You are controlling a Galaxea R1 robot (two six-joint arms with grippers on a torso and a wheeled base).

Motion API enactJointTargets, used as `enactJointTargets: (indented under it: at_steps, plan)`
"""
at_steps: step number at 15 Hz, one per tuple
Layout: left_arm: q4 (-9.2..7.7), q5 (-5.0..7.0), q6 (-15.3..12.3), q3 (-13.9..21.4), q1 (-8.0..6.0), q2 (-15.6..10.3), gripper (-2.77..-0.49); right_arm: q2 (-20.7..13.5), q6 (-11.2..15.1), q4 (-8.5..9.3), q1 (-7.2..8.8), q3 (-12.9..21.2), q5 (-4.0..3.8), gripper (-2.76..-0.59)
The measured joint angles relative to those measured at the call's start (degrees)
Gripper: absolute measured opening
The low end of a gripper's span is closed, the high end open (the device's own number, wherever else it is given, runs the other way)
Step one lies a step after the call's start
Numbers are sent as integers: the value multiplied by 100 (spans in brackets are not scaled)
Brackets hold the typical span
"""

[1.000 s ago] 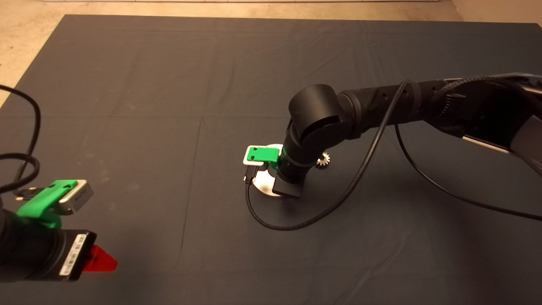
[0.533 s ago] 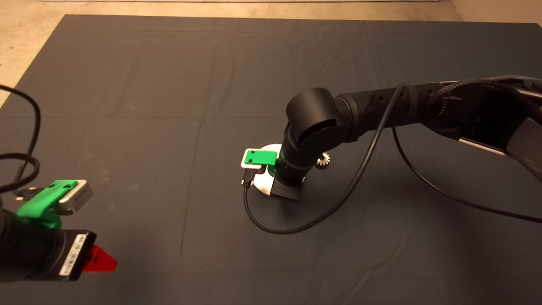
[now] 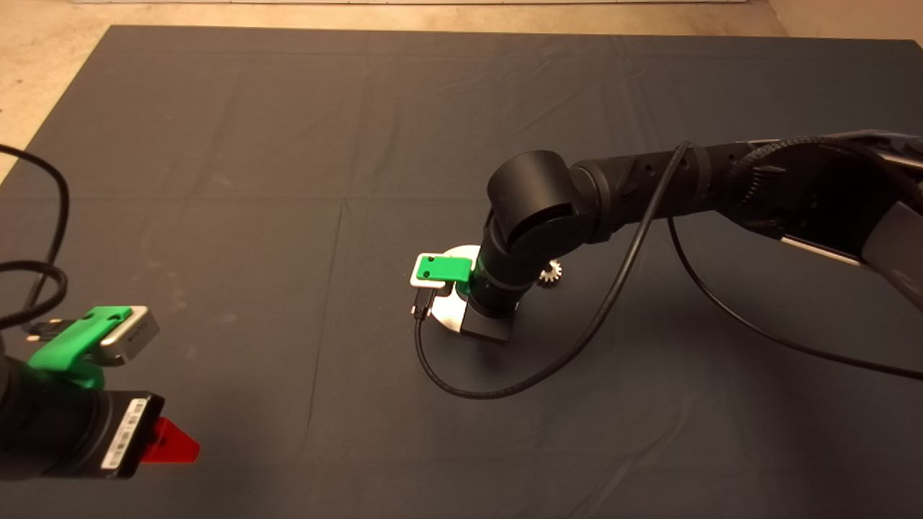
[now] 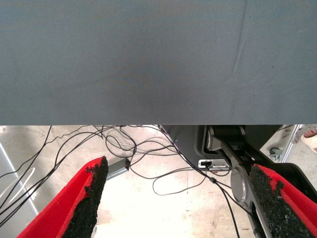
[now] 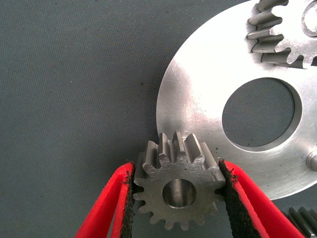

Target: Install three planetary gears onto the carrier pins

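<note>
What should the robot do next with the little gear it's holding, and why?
Probably slide it over to the bare pin and lower it. The right gripper is shut on a gear held at the disc's edge, not over a pin. One gear already sits on the disc.

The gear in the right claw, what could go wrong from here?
The held gear hangs over the disc's rim, not over a pin; lowered here, it could land flat on the plate. The right claw grips only tooth tips, so the gear may tilt or slip. One bare pin sits close to a mounted gear on the disc, so teeth could clash while seating. The left claw waits off the mat.
</note>
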Motion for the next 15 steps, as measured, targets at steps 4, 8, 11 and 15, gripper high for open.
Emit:
enactJointTargets:
  at_steps: [4,8,11,15]
  plan:
    - [-2,0,0,0,0,0,-122,-12,-2,-16,0,0,21,-228]
    - [0,0,-1,0,-2,0,-122,-12,0,-27,0,-1,29,-228]
    - [0,0,0,0,-2,0,-122,-15,0,-30,1,-4,33,-228]
    - [0,0,0,0,-1,0,-122,-15,5,-40,2,-4,35,-228]
